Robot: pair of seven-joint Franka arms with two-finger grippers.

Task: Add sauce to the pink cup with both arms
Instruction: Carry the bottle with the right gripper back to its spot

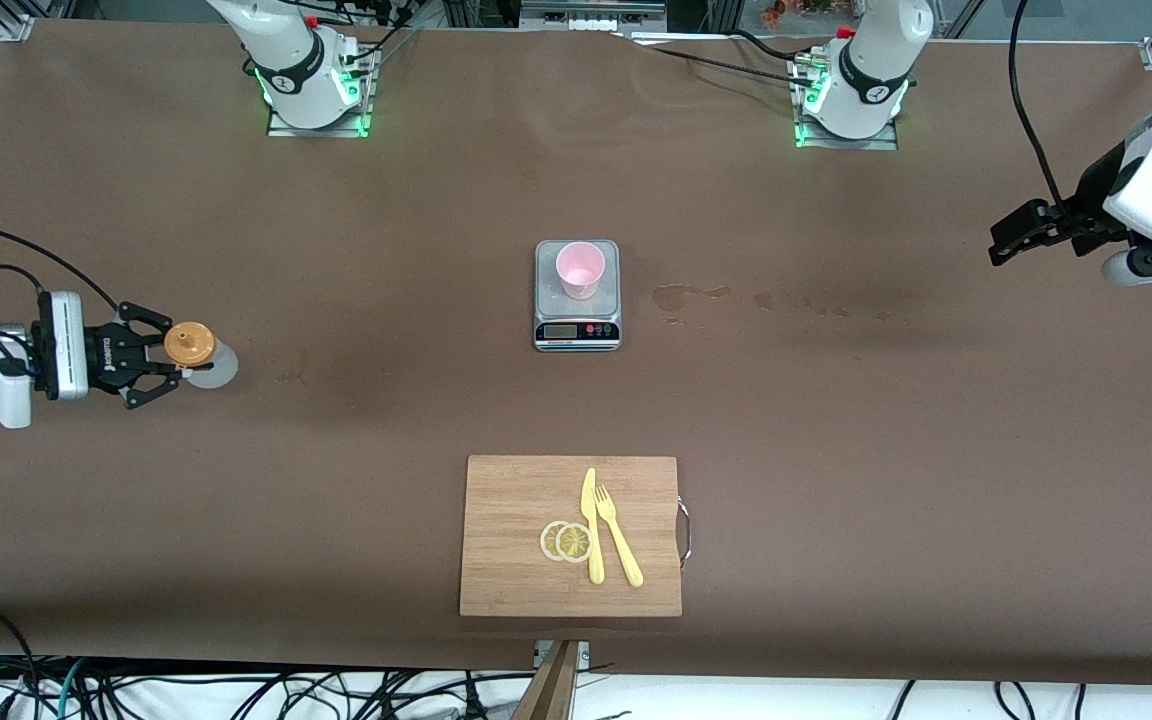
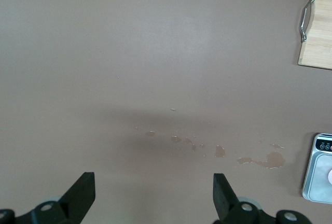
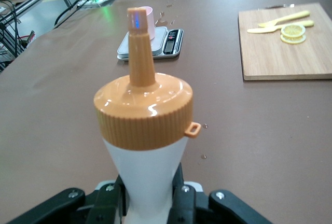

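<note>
Nearest us lies board (image 1: 536, 540), farther the cup (image 1: 579, 270) on scale (image 1: 577, 300); our right gripper (image 1: 151, 356) clamps the sauce (image 1: 198, 352), left gripper (image 1: 1011, 238) waits wide.

You can't read any words or numbers here; the scale (image 1: 577, 296) screen is too small to read.

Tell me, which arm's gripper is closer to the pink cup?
Roughly level, the right slightly nearer. The right gripper grips the bottle toward its end of the table; the left gripper hangs open toward the other end from the cup.
</note>
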